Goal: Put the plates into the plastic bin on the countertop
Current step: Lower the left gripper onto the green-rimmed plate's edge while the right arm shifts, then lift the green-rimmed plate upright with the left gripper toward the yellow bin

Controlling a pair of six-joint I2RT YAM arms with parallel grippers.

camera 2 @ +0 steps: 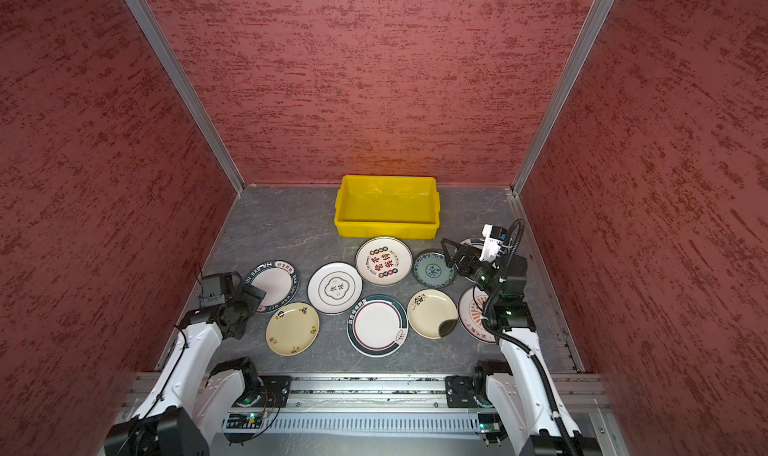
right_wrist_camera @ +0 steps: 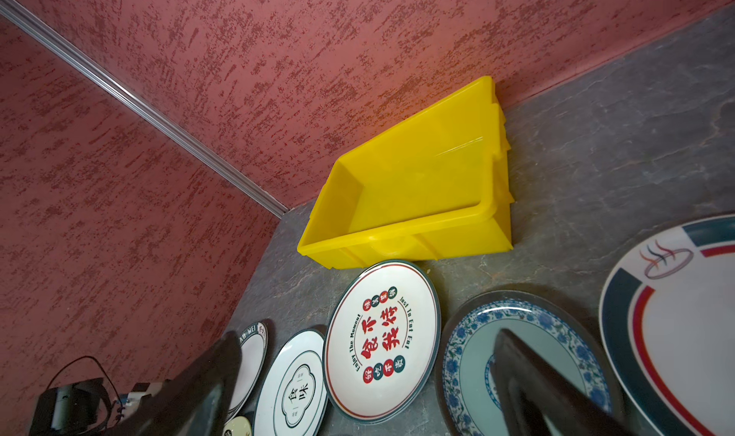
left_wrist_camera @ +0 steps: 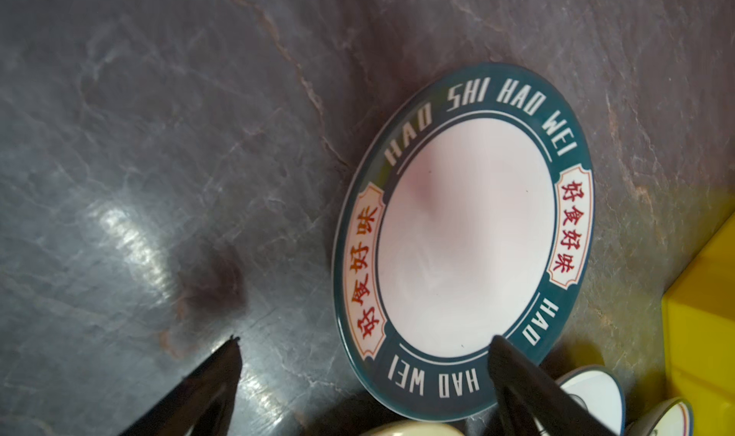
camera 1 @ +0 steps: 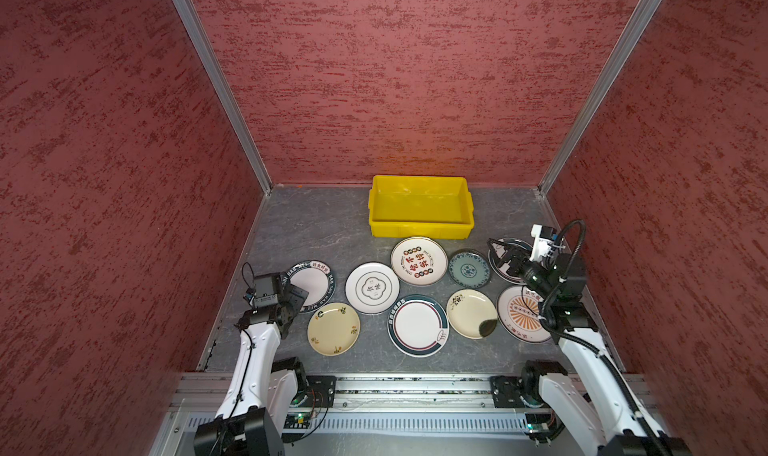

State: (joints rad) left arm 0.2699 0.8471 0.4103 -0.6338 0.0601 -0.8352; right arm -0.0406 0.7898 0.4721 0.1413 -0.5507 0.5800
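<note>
Dim warm light; glare patch on countertop [left_wrist_camera: 119, 231]

Teal-rimmed plate [left_wrist_camera: 463, 251] lies flat on the countertop [left_wrist_camera: 159, 135].

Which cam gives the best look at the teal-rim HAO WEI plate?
Left wrist: the HAO WEI plate is large, almost whole, lettering legible; one finger of the left claw overlaps its rim. Both top views show it small, partly hidden by that claw. Right wrist catches only a sliver.
</note>
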